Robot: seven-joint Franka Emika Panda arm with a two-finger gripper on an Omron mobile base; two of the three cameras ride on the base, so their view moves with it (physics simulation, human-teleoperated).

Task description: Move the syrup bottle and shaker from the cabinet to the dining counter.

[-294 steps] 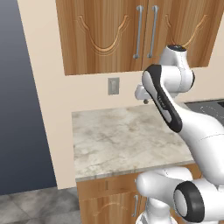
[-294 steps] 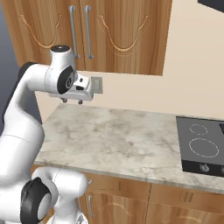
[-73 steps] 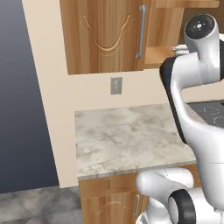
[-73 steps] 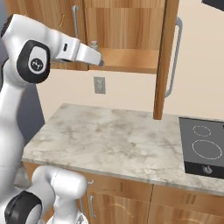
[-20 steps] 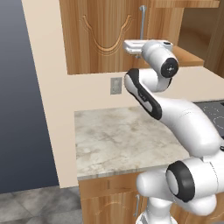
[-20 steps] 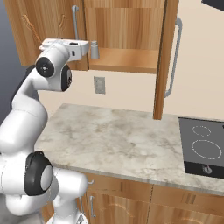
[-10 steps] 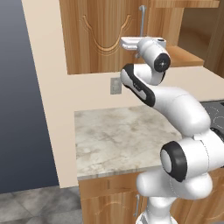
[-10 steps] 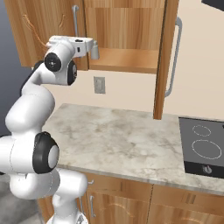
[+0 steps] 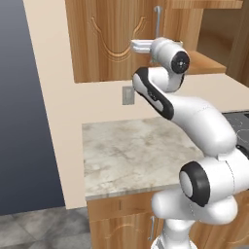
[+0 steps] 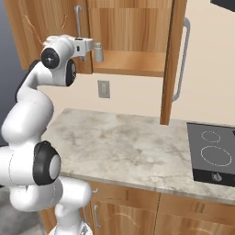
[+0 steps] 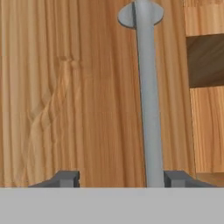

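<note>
Raised to the cabinet (image 9: 112,44), gripper (image 11: 117,178) facing the closed left door — fingertips (image 11: 66,178) apart, bar handle (image 11: 148,96) standing between them, just beside the right tip, not clamped. Right door (image 10: 172,59) swung open over the marble worktop (image 10: 133,147); small grey shaker at the left of the visible wood shelf (image 10: 131,62). Stovetop (image 10: 212,153) to the right.

Cabinet (image 10: 133,27) shelf (image 10: 131,62), marble worktop (image 10: 137,147).

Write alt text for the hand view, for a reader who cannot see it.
A silver bar handle runs up a closed wooden cabinet door, seen close up. The gripper faces the door, and the bar stands just inside one of its two dark fingertips.
</note>
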